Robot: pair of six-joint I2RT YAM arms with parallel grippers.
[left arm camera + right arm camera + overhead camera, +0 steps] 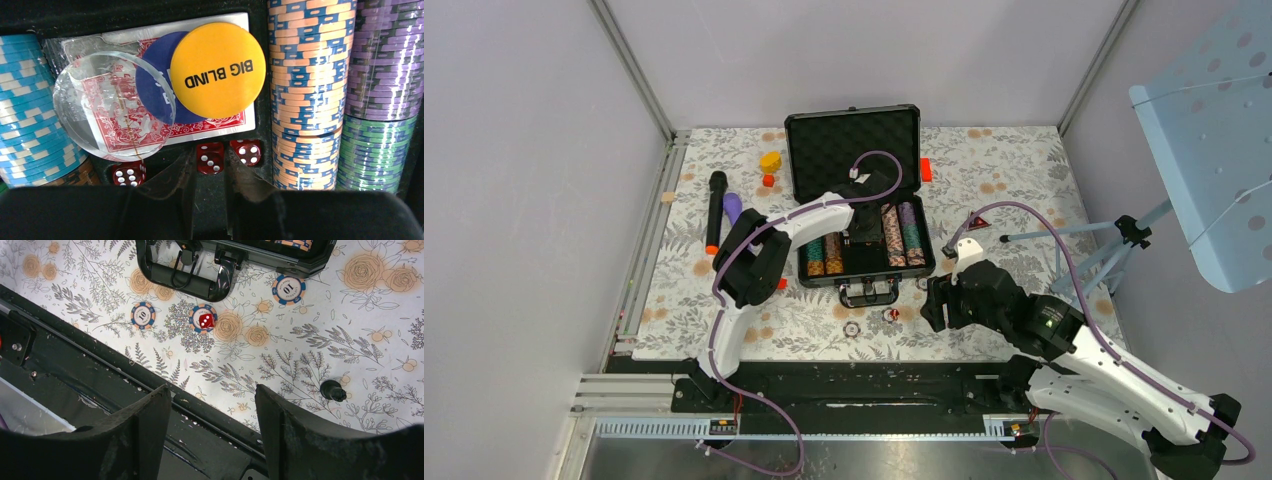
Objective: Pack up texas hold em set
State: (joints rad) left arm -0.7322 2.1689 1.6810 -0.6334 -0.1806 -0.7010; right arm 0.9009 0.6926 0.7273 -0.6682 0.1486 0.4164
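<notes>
left pincer [207, 180]: jaws parted only a little, a red die between them, lowered inside the open case [854, 140]. just ahead of its tips lie two more red dice [210, 157]. beyond them is the card deck [220, 125], carrying a clear disc [110, 105], a blue button [152, 75] and a yellow big blind button [218, 70]. to its left runs a pale blue chip row [25, 115]; to its right an orange-and-blue row [305, 90], then purple [382, 60] and green [375, 155] rows. risk: the buttons lie loose and would likely slide if a finger nudges them or the lid closes.

right pincer [212, 395]: jaws wide, empty, above the near edge of the surface [310, 340]. ahead, outside the case by its handle [190, 277], lie three loose chips [143, 315], the middle one bearing a stray die [206, 320]. risk: flat chips offer little to pinch, and the die may roll off if its chip is pushed.
</notes>
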